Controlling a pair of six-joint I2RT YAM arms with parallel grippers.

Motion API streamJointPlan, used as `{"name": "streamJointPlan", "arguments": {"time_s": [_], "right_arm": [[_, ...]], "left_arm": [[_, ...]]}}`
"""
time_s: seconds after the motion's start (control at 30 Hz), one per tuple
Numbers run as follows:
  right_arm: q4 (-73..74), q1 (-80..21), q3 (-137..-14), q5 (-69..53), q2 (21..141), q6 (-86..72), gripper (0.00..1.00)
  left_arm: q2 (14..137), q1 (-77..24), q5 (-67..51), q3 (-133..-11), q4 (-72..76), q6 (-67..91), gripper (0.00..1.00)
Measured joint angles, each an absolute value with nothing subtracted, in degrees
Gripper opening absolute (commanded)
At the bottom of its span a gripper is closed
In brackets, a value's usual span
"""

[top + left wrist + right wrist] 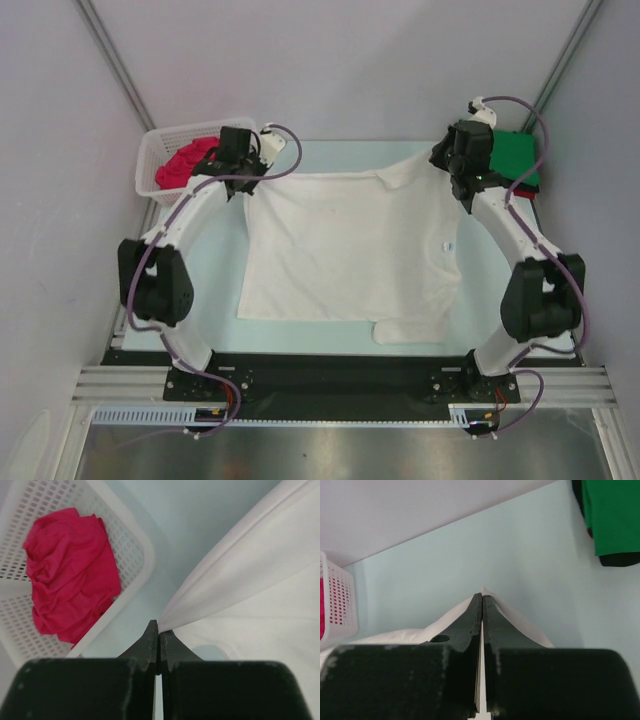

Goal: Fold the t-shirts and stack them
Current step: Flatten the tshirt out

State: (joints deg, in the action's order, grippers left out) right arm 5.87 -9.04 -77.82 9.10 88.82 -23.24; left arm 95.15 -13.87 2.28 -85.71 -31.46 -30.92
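1. The white t-shirt (350, 250) lies spread beside the lattice basket (148, 165), likely flattened for folding.
2. The left gripper (158, 628) is clenched on the shirt corner nearest the basket. The right gripper (482, 598) pinches the corner farthest from it, apparently to stretch that edge taut.

- bench (335, 150), pale blue-green
- white t-shirt (350, 250) spread across its centre
- white lattice basket (150, 165) at 10 o'clock
- green-topped stack of t-shirts (515, 160) at 2 o'clock

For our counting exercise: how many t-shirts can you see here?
5: a white t-shirt spread mid-table; magenta t-shirt in the basket; green t-shirt, dark t-shirt and red t-shirt stacked at the far right. More may hide in the stack or basket.
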Motion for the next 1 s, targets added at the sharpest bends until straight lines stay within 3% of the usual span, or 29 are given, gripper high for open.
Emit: {"name": "streamJointPlan", "arguments": {"time_s": [0.23,0.43,0.47,0.5,0.53,0.57,0.6,0.63,0.7,0.83,0.9,1.0], "right_arm": [[-1.04,-5.21,-84.25,5.1,107.74,-27.68,0.0],[-0.89,-4.19,-98.87,3.77,121.43,-30.06,0.09],[-0.67,-4.08,-101.58,3.62,123.55,-30.55,0.13],[-0.32,-3.97,-103.9,3.44,125.19,-31.09,0.31],[-0.16,-3.92,-106.78,2.98,127.26,-32.14,0.4],[0.45,-3.84,-109.06,2.57,128.86,-32.56,0.48],[1.98,-3.6,-112.6,1.85,131.04,-33.34,0.65],[3.31,-3.18,-116.51,0.69,133.47,-34.04,0.71],[6.42,-2.48,-122.34,-0.56,136.59,-34.2,0.79],[13.91,-1.34,-125.93,-1.39,136.86,-32.12,0.83],[15.99,-0.93,-122.17,-0.8,133.53,-30.96,0.84],[17.72,-0.84,-106.32,0.34,122.06,-29.89,0.85]], "left_arm": [[113.25,-13.87,6.11,-97.06,-26.76,-28.93,0.02],[122.39,-14.11,9.76,-106.21,-24.45,-28.38,0.3],[123.72,-14.17,10.74,-107.68,-24.34,-28.38,0.36],[124.86,-14.26,11.51,-109.08,-23.97,-28.51,0.45],[126.34,-14.35,12.71,-110.85,-23.75,-28.73,0.61],[128.05,-14.48,14.02,-112.97,-23.68,-29.02,0.66],[129.38,-14.57,15.09,-114.8,-23.62,-28.86,0.72],[130.93,-14.66,16.25,-117.03,-23.66,-28.99,0.82],[133.1,-14.79,17.93,-120.25,-24.08,-29.08,0.86],[132.07,-14.98,17.41,-119.37,-25.06,-28.91,0.89],[127.17,-15.22,14.94,-112.29,-25.36,-29.04,0.89],[116.66,-16.47,10.7,-99.79,-26.26,-30.52,0.86]]}}
